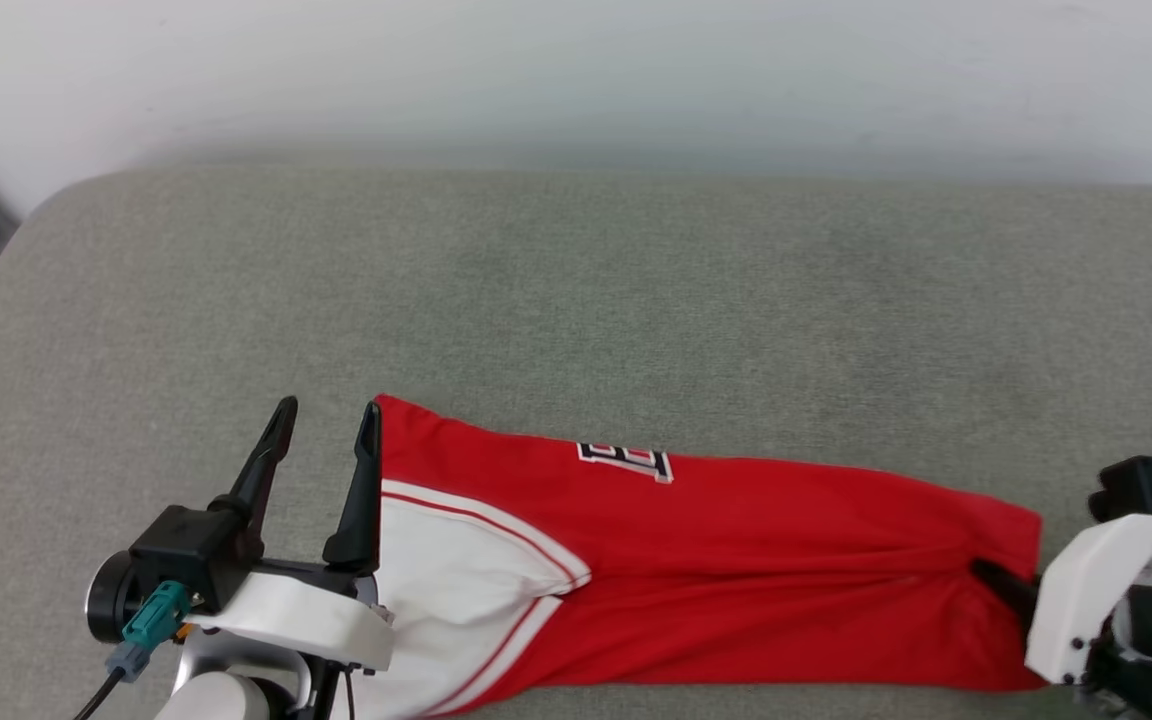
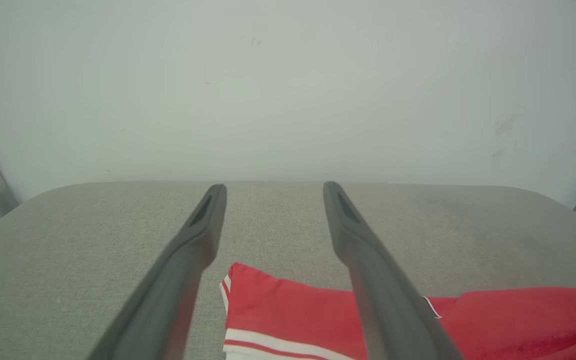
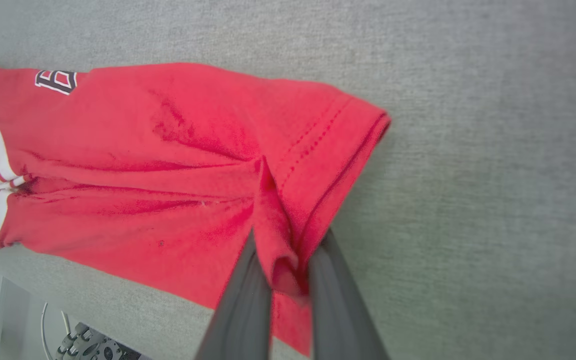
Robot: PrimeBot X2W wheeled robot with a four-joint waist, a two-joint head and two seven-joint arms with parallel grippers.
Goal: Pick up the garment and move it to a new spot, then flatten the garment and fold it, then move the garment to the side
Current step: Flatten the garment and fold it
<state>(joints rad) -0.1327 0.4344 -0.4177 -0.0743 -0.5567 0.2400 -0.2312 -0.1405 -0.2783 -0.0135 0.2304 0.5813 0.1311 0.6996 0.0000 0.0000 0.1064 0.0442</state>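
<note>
The garment is a red shirt with white sleeves and striped trim, folded into a long band along the near edge of the grey cushion. My left gripper stands open at the band's left end, its fingers held well above the cushion, to the left of the red corner. My right gripper is at the band's right end. In the right wrist view its fingers are shut on a pinched fold of the garment's red hem. Part of black white-outlined lettering shows on top.
A pale wall rises behind the cushion. The cushion's rounded left corner is well away from the garment, but its near edge is close to it. Bare grey fabric stretches behind and to the right of the band.
</note>
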